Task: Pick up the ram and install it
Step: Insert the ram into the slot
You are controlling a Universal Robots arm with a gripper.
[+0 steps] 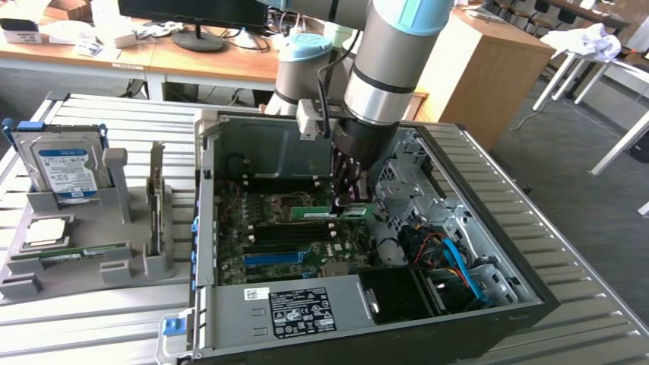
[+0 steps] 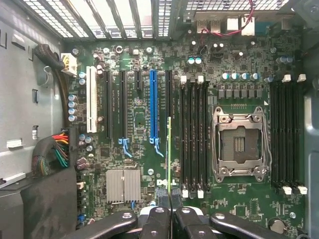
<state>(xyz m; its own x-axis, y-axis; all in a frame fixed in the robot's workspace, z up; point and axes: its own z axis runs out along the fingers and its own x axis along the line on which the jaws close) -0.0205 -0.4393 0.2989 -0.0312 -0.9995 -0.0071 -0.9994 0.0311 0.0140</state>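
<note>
– So, where is the ram [image 1: 322, 213] at this point?
– Inside the open computer case [image 1: 527, 304]. The gripper [image 1: 350, 199] has its jaws closed on it, and the green stick hangs roughly level over the motherboard [image 1: 273, 228].
– And seen from the wrist?
– There the ram [image 2: 169, 149] shows edge-on, a thin green line running out from the gripper [image 2: 169, 206], which seems to hold it near the middle. It lies between the blue slot [image 2: 152, 104] and the bank of black memory slots [image 2: 194, 134], just beside the nearest of them and parallel to it.
– Seated, then?
– I judge not. This looks like the line-up stage of the install, with the pick-up done. Whether the lower edge touches anything, I cannot tell.
– What does seating call for?
– The stick square over one slot along its whole length, the white clips [image 2: 185, 192] clear of it, then a straight push with no tilt. Even a slight sideways offset would land it on the board beside the slot
</note>
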